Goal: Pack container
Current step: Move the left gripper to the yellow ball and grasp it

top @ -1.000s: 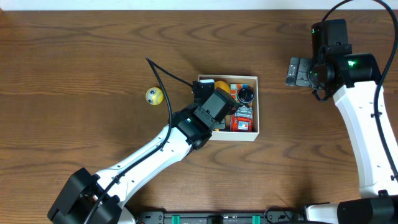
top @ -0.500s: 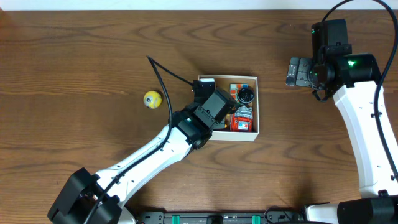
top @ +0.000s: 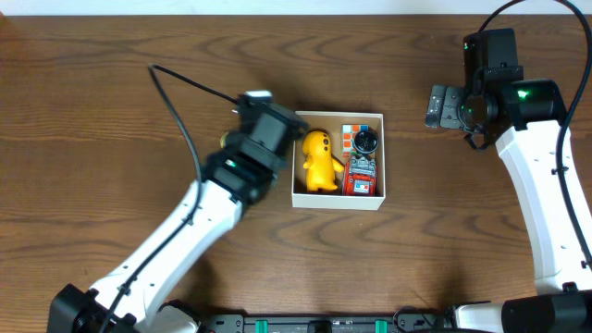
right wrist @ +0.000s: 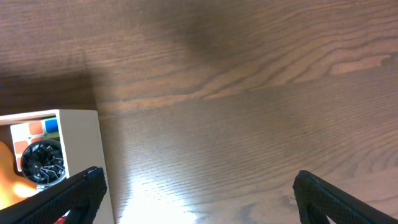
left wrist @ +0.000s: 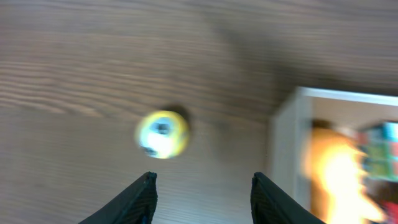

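- Clearly, the container sits on the surface, with a yellow doll and other toys inside.
- The ball lies to its left, just ahead of the left claw, whose fingers are apart and empty.
- The right claw, wide apart, hangs well off.

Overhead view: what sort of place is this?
Probably a robot lab bench: a left arm and right arm at a wood-grain table, a container of toys, a yellow ball outside it.
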You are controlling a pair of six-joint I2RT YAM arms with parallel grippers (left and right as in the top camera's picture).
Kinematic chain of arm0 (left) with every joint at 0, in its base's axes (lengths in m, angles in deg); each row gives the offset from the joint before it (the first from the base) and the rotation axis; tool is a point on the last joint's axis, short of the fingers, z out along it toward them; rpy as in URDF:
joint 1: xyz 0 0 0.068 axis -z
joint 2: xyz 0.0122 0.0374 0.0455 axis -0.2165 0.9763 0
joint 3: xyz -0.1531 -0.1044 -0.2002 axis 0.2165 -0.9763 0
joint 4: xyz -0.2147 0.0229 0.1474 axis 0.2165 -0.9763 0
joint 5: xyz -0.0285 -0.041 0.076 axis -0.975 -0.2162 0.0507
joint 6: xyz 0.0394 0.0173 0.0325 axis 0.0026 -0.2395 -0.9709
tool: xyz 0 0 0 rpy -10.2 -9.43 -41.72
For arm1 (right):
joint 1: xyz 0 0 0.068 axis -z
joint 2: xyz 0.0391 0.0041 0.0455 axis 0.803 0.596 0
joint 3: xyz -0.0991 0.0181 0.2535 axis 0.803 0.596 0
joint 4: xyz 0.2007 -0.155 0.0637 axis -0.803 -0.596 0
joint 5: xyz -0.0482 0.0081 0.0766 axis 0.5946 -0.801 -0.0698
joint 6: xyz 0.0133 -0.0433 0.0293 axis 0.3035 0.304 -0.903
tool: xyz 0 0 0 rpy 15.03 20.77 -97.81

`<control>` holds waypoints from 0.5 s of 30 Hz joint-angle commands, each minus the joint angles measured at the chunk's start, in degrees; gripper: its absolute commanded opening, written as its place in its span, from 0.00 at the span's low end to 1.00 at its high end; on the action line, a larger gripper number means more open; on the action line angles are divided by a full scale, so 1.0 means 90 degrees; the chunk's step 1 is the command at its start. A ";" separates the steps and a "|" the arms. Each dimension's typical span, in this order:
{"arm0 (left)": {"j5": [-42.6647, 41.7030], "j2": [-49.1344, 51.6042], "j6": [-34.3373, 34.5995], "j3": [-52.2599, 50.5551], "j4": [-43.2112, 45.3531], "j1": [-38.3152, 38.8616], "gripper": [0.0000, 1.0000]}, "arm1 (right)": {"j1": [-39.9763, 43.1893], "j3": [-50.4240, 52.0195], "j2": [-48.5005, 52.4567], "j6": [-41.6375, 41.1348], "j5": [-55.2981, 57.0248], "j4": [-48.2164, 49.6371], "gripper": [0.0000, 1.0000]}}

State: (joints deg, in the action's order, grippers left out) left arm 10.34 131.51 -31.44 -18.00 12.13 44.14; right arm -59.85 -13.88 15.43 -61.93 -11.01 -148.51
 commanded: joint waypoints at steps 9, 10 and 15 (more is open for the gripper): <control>-0.0823 0.0911 -0.1542 0.0136 0.1212 -0.1404 0.65 | 0.0036 -0.0087 -0.0051 0.0005 0.0051 0.0000 0.99; -0.0821 0.1035 -0.1542 0.0136 0.1282 -0.1472 0.66 | 0.0036 -0.0087 -0.0051 0.0005 0.0051 0.0000 0.99; -0.0821 0.1773 -0.1542 0.0136 0.1540 -0.1766 0.76 | 0.0036 -0.0087 -0.0051 0.0005 0.0051 0.0000 0.99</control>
State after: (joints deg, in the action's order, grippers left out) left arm 3.48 144.27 -43.95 -17.89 25.62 29.45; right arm -59.85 -13.88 15.43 -61.93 -11.01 -148.49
